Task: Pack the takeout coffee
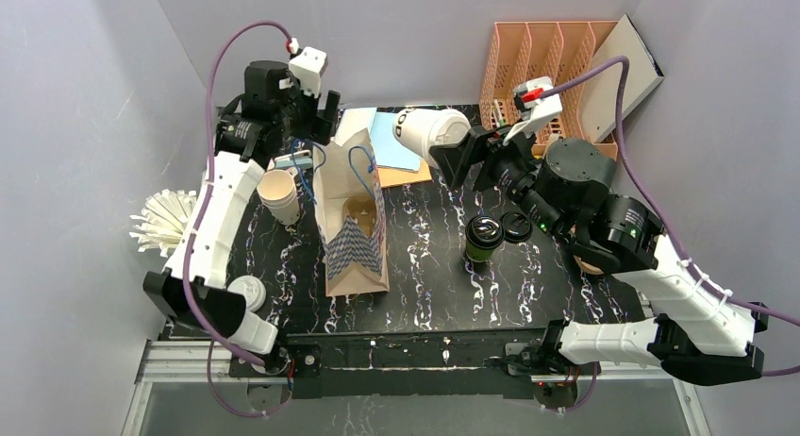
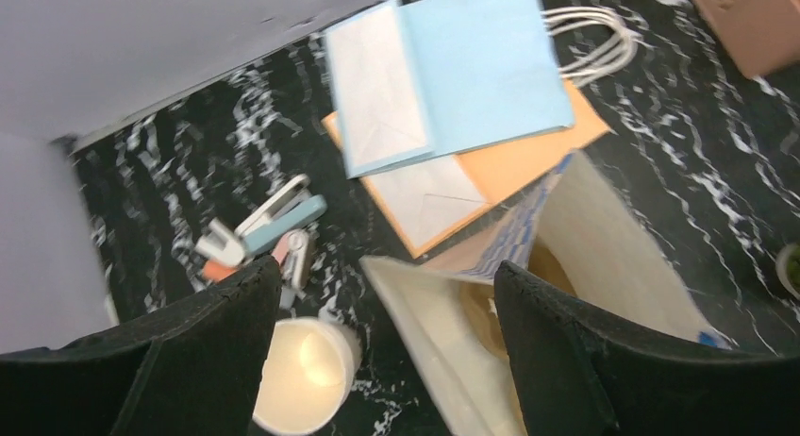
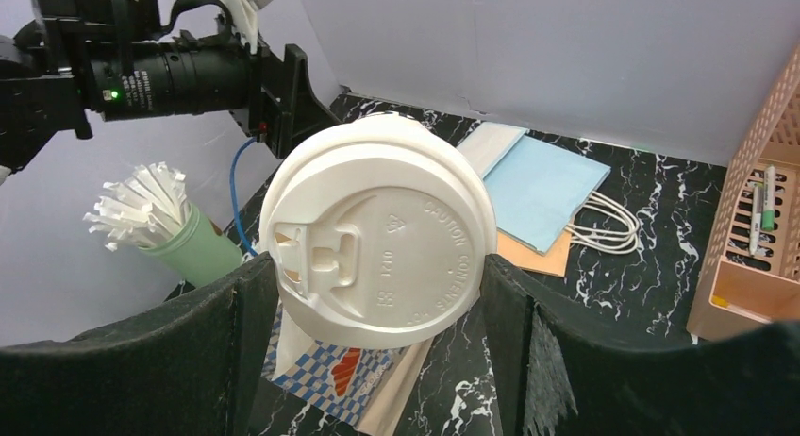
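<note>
A dark green cup with a black lid on it stands on the marbled table right of the open paper bag [image 1: 355,230]; no gripper touches it. My right gripper [image 1: 449,149] is shut on the takeout coffee, a white lidded cup [image 1: 429,132], held tilted above the table behind the green cup. In the right wrist view that cup's lid [image 3: 377,243] fills the space between the fingers [image 3: 236,342]. My left gripper [image 1: 311,125] hovers open over the bag's back end, with nothing between its fingers [image 2: 236,332].
Stacked cream cups [image 1: 280,195] stand left of the bag [image 2: 604,247]. A straw holder [image 1: 170,219] sits at the far left. A loose black lid [image 1: 516,226], flat blue and orange bags [image 1: 394,143], a stapler [image 2: 274,219] and an orange organizer [image 1: 538,63] are also on the table.
</note>
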Controlling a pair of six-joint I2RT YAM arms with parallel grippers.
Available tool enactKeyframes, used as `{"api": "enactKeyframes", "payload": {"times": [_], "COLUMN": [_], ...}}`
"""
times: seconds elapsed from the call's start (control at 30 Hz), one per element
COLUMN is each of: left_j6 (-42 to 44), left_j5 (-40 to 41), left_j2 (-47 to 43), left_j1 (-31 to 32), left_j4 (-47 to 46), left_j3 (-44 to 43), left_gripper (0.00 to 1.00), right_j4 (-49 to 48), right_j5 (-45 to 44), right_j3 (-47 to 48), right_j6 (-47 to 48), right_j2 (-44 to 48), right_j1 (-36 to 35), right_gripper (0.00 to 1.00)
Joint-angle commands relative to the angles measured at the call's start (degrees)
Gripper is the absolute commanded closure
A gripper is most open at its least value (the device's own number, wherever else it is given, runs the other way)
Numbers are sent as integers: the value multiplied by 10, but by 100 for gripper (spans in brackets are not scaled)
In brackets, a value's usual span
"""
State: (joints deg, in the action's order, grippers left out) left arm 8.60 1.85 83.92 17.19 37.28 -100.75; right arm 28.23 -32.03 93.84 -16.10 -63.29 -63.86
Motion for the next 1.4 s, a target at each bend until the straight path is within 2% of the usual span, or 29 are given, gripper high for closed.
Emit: {"api": "enactKeyframes", "payload": {"times": [0.0,0.13,0.3,0.47,0.6,0.67,0.7,0.77,0.8,0.83,0.97,1.1,1.23,1.37], "left_j6": [95,180,237,247,230,202,183,144,130,115,37,-91,-218,-295], "left_j5": [-213,-287,-306,-286,-257,-225,-198,-166,-153,-139,-96,-96,-107,-91], "left_j2": [24,102,182,178,172,171,170,168,167,164,151,142,117,86], "left_j1": [-4,-7,-8,-8,-8,-8,-8,-8,-8,-8,-8,-8,-4,7], "left_j4": [25,115,227,217,204,189,178,161,155,150,147,153,143,120], "left_j3": [-56,-122,-199,-150,-133,-132,-132,-135,-135,-134,-134,-135,-93,-55], "left_gripper": [18,17,20,25,34,46,56,83,92,98,100,100,100,100], "right_j4": [-7,-11,12,9,9,8,8,9,11,13,12,15,36,49], "right_j5": [-26,-9,11,17,17,18,19,23,25,29,63,116,156,171], "right_j3": [-13,-30,-22,-29,-22,-17,-13,-6,-1,5,20,38,78,102], "right_j6": [-4,-16,-28,-33,-30,-27,-25,-22,-19,-16,-4,23,54,74], "right_j2": [11,23,13,12,8,6,3,-1,-3,-6,-8,-15,-30,-38], "right_j1": [1,1,0,0,1,1,1,1,1,1,1,1,1,1], "right_gripper": [49,50,50,51,51,51,51,51,51,51,53,53,54,54]}}
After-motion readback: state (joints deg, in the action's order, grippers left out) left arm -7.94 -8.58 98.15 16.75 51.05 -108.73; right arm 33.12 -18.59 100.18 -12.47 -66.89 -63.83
